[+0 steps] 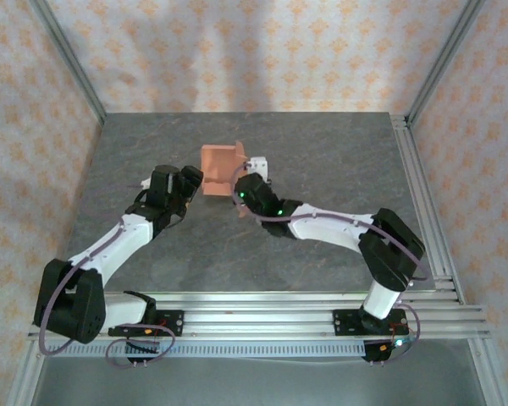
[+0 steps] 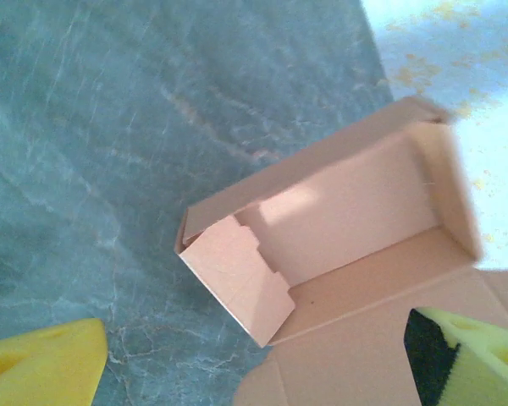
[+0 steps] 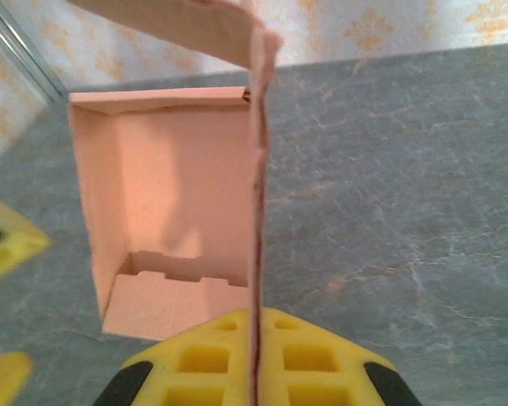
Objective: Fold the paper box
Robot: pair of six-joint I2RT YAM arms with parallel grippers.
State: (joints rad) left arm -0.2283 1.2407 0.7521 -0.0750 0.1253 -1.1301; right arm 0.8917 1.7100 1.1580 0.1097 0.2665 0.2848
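Note:
The paper box is salmon-orange card, partly folded into an open tray with upright walls, standing at the middle back of the table. In the left wrist view its hollow inside faces me, with a notched end flap folded in. My left gripper stands open at the box's left side, its yellow fingers spread wide with nothing between them. My right gripper is shut on the box's right wall, seen edge-on between its pads.
The grey stone-patterned table has bare room in front and to both sides of the box. Aluminium rails run along the right edge and the near edge. Patterned walls close the back and sides.

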